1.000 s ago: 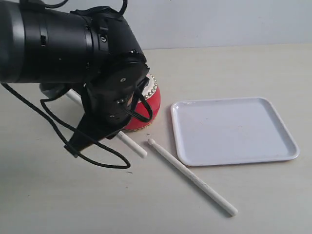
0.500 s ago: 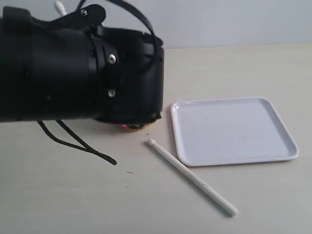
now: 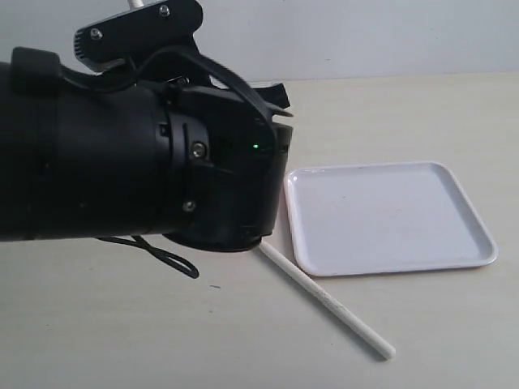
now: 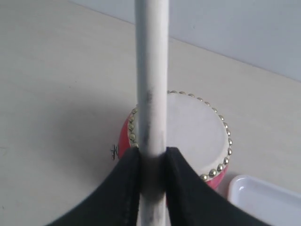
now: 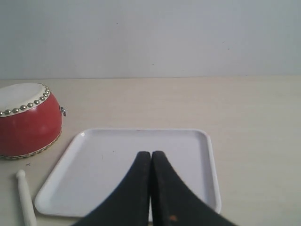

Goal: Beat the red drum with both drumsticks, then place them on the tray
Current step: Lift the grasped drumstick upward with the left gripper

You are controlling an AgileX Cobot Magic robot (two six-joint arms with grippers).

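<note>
The left arm (image 3: 122, 178) is hiding the red drum (image 4: 193, 132), which is sitting beside the tray (image 3: 389, 215)'s left edge, below and ahead of the left gripper (image 4: 153, 154). That gripper is clamping one drumstick (image 4: 151, 70) whose shaft is crossing the skin, tip cut off. The second drumstick (image 3: 324, 300) is lying diagonally off the tray's near-left corner, nearer the right gripper (image 5: 150, 157), which is closed and empty.

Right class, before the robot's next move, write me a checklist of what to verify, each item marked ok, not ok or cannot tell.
1. Is the left tool shut on the held drumstick: ok.
2. Is the red drum beneath that stick: ok.
3. Is that stick touching the drum: cannot tell.
4. Is the right tool holding the second drumstick: not ok; it is shut on nothing, and the stick lies on the table beside the tray.
5. Is the tray free for the sticks: ok.
</note>
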